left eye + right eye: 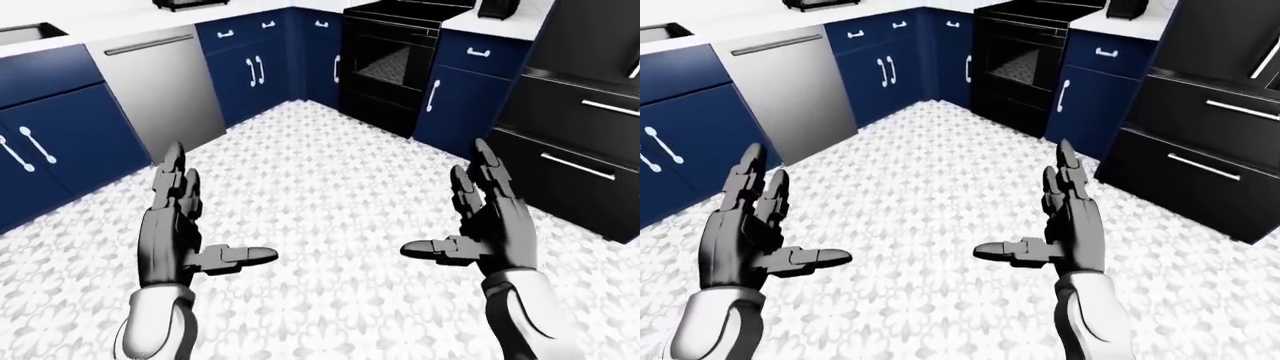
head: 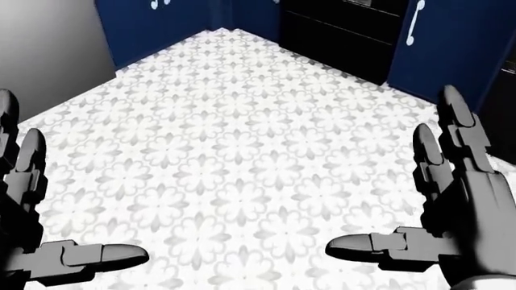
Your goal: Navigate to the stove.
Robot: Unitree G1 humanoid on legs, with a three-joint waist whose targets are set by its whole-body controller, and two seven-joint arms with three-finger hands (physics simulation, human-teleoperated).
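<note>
The black stove with a glass oven door (image 1: 388,64) stands at the top of the left-eye view, a little right of the middle, set between navy blue cabinet doors with white handles (image 1: 258,71) on its left and a narrow navy cabinet (image 1: 462,97) on its right. It lies ahead of both hands and slightly toward the right side — so the grey right hand (image 1: 487,225) is the nearer one, though both are well apart from it. The white floor with a grey flower pattern (image 1: 320,195) stretches between the robot and the stove, with nothing on it in these views.

The right hand is spread, fingers pointing up and thumb turned inward, holding nothing. The grey left hand (image 1: 180,225) is spread in the same way and also holds nothing.

I judge that the walk is only partly done — the coming move should go ahead with a small turn to the right, until the oven door is just beside the hands
</note>
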